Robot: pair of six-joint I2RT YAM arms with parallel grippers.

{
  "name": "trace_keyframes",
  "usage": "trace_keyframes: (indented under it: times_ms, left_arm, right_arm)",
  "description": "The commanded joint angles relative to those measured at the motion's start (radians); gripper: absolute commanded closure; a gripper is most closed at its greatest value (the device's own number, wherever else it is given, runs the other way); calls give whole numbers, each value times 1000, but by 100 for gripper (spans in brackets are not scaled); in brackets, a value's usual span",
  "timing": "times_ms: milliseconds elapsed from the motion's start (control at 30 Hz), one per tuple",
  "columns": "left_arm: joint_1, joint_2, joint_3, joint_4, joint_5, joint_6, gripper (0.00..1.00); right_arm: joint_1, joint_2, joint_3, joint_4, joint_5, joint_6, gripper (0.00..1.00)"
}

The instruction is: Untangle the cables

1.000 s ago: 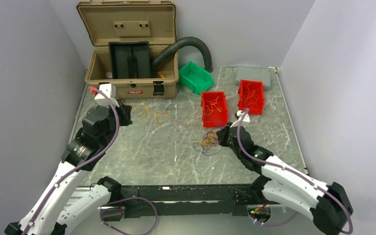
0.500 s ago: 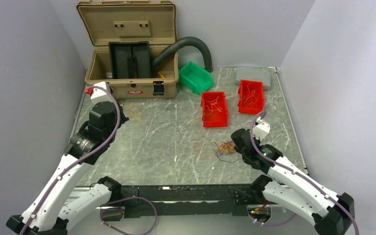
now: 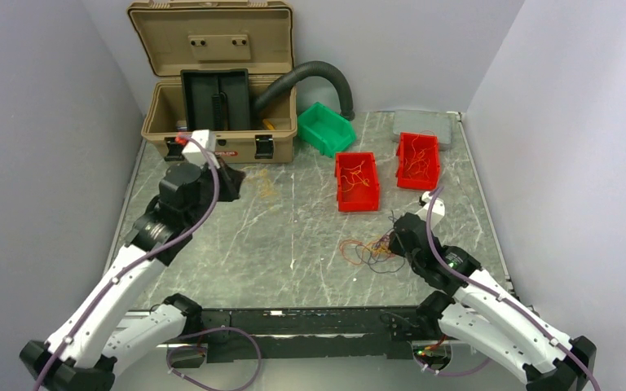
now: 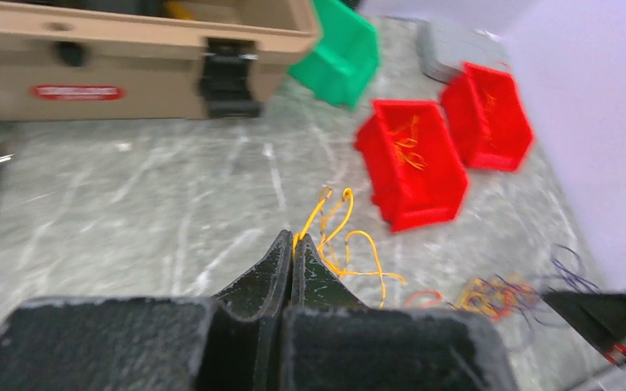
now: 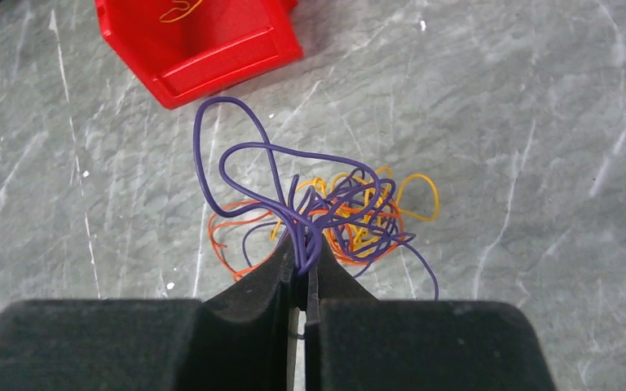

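A tangle of thin orange, yellow and dark purple cables (image 3: 370, 251) lies on the marble table right of centre. My right gripper (image 3: 394, 237) is at its right side. In the right wrist view it (image 5: 301, 262) is shut on a bunch of purple cables (image 5: 244, 155) that rise out of the tangle (image 5: 354, 216). My left gripper (image 3: 235, 181) is at the far left, near the tan case. In the left wrist view it (image 4: 293, 239) is shut on a loose yellow cable (image 4: 347, 237) that hangs in loops beyond its tips. The tangle also shows there (image 4: 493, 295).
An open tan case (image 3: 216, 122) stands at the back left with a black hose (image 3: 310, 75) coming out of it. A green bin (image 3: 326, 128), two red bins (image 3: 356, 181) (image 3: 418, 160) holding sorted cables, and a grey tray (image 3: 424, 126) stand at the back.
The yellow cable has come away from the tangle. My left gripper swung slightly left, then back right with it. My right gripper dragged the tangle nearer and to the right.
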Motion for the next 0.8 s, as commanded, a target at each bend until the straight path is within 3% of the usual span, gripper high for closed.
trace_keyframes:
  times_ms: [0,67,100,200,267,533,767]
  left_arm:
    - [-16,133,71,158,301,-21,100]
    - [-41,202,100,185,336,-35,100]
    - [-56,231,113,204,345,-40,100]
    - [-111,323,164,250,351,-41,100]
    - [-142,393,211,265,355,-35,100]
    - [-194,701,461,303,444,-62,100]
    - [-206,921,653,299,436,-51,100]
  right_arm:
    - [-2,4,-3,81,-52,-82,92]
    - [-1,21,-1,93,-63,-94,88]
    - [-1,29,2,92,-64,-94,78]
    - [-1,48,7,98,-78,-103,34]
    - [0,46,3,104,-83,-112,24]
    - [-1,-18,7,74,7,-96,19]
    - [-1,-65,54,11,122,-93,19]
